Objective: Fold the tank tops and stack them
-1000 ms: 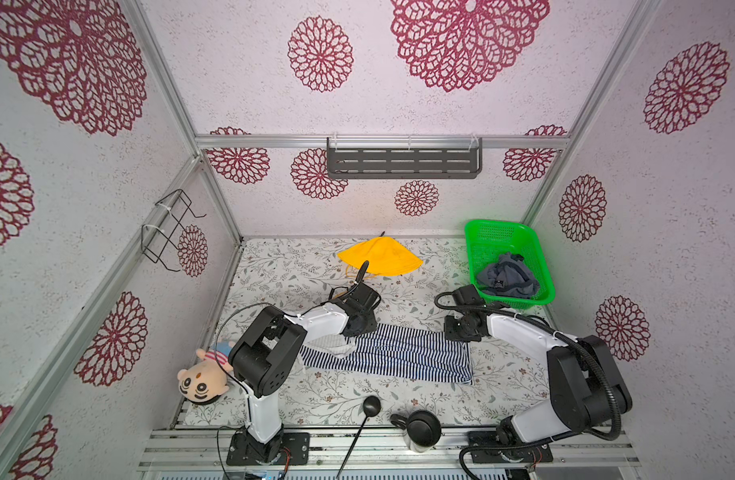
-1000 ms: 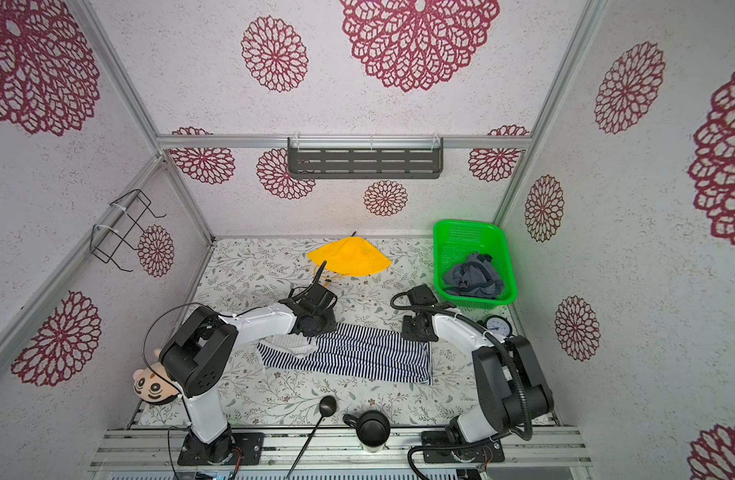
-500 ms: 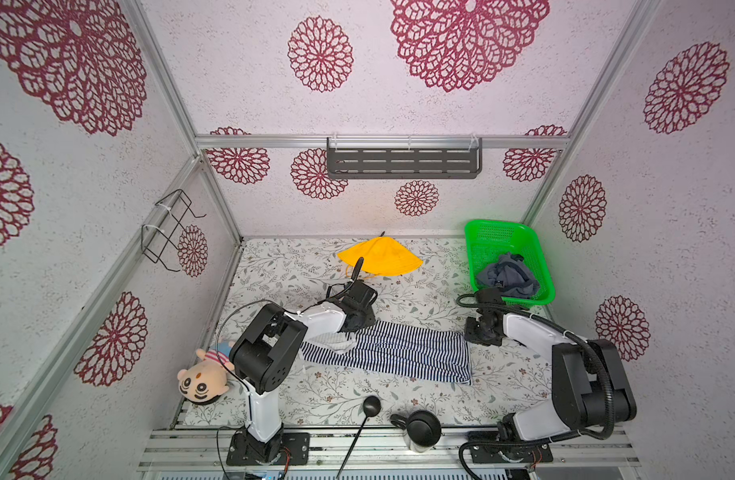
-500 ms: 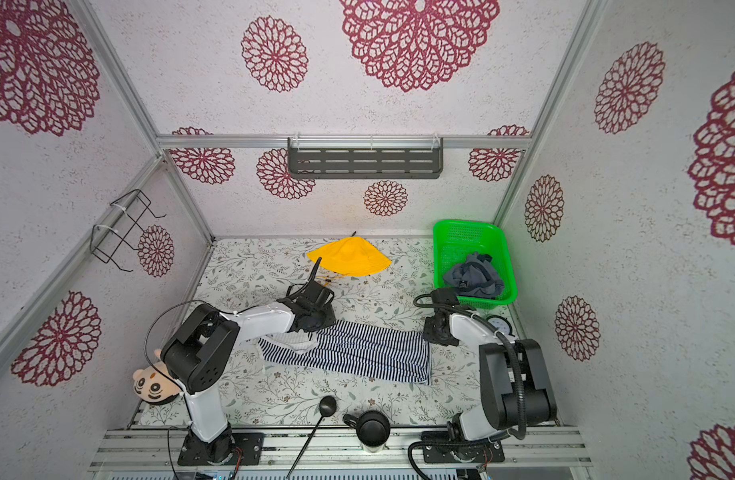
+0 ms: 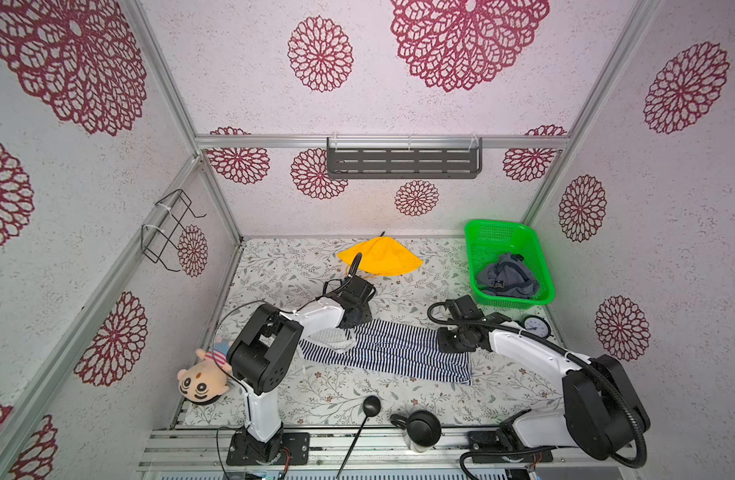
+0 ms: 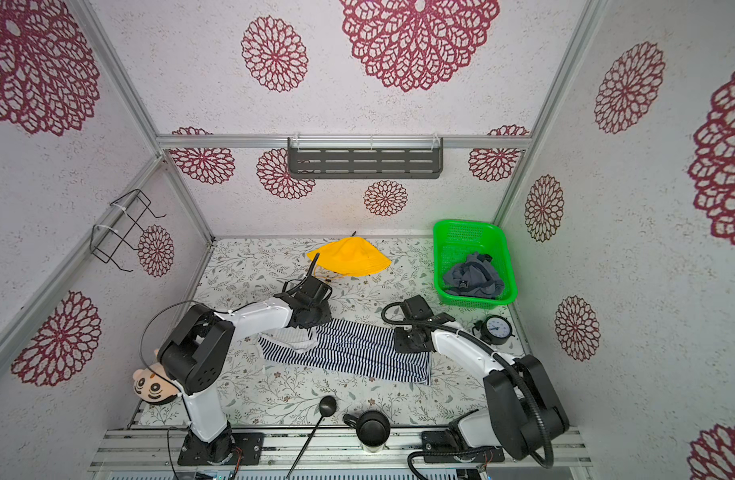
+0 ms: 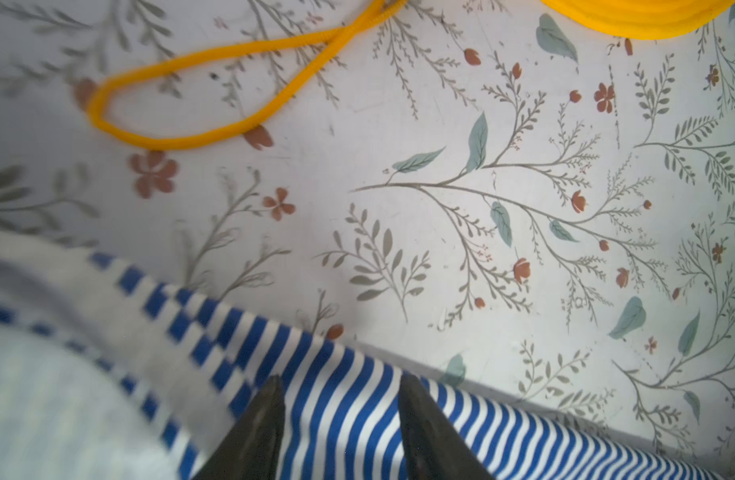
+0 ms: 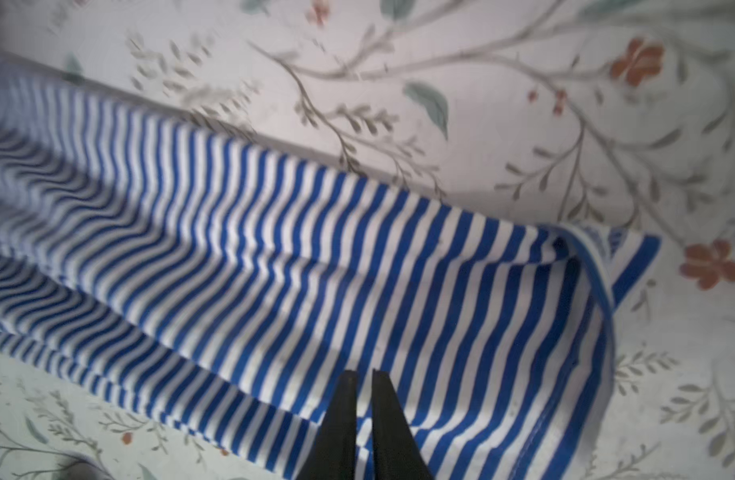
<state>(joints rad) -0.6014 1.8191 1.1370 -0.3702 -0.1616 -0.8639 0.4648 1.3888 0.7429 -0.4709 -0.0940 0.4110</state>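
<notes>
While the floral-printed bench (image 5: 315,390) sits boxed in by white walls stamped with crimson flower medallions, a grey slotted shelf (image 5: 403,162) hangs on the back wall and a wire rack (image 5: 170,228) on the left one. The clock (image 5: 536,327) by the right arm has a dial too small to read. The striped tank top (image 5: 399,351) lies stretched flat across the middle of the bench in both top views; the blue-grey tank top (image 5: 505,276) is bunched in the green basket (image 5: 494,239) at the back right. The left tool (image 7: 340,378) stands with fingers apart over the striped top's far edge near the straps. The right tool (image 8: 362,372) has its fingers almost together above the hem end; whether cloth is pinched I cannot tell. Half a second ago it stood off the cloth, nearer the basket; now it is back at the hem, while the left tool has hardly shifted.
</notes>
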